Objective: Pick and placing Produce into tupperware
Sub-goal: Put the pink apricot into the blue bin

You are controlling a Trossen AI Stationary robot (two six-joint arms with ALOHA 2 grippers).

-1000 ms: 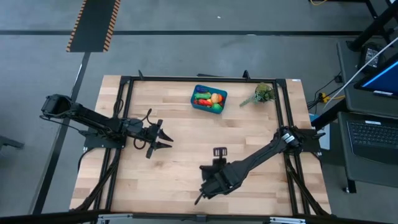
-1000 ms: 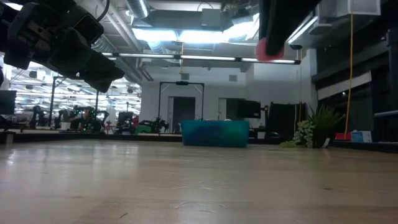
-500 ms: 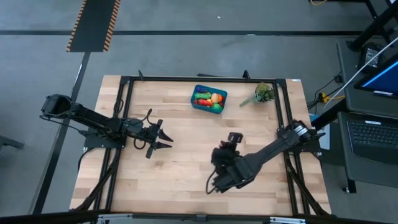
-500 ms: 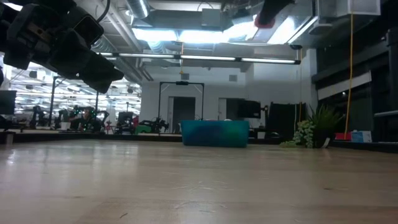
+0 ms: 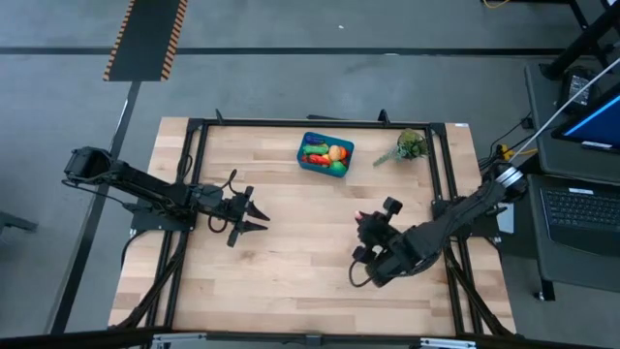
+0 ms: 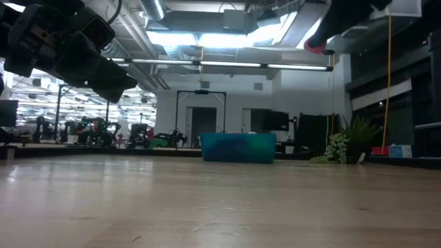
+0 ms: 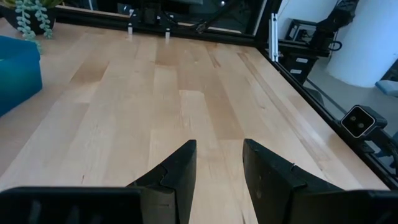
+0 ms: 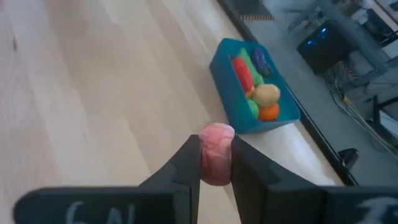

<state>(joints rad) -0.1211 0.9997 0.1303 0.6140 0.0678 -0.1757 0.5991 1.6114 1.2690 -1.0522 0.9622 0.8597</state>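
wooden table fills mid frame. right gripper, lower right of centre, clamps pink produce. teal tupperware upper centre, part filled. left gripper at left, fingers apart, empty.

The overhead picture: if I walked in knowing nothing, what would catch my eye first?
Probably the teal tub near the table's far edge, bright with toy produce. Next, the right pincer, raised over the table's right half, pinching a pink toy piece. The left pincer hangs open and empty over the left half.
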